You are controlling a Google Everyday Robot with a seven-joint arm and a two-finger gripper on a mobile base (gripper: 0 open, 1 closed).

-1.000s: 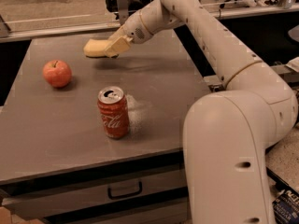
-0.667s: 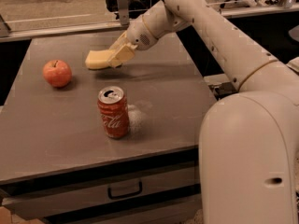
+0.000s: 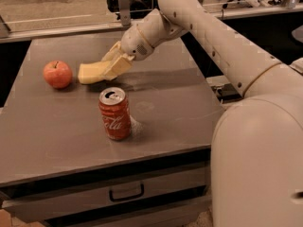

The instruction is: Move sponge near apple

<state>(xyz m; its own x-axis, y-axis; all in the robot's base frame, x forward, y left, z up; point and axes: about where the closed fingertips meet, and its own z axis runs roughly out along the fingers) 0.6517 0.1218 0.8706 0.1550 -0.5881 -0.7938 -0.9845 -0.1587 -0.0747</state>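
The sponge (image 3: 92,73) has been carried left and is gripped at its right end by the end effector (image 3: 116,66), its long axis pointed left at the apple (image 3: 57,74) just beside it.

The jaws cover one end of the sponge (image 3: 91,73).

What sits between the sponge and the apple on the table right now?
Nothing: in the camera view only a narrow strip of bare table separates the sponge from the apple. The end effector grips the sponge's other end.
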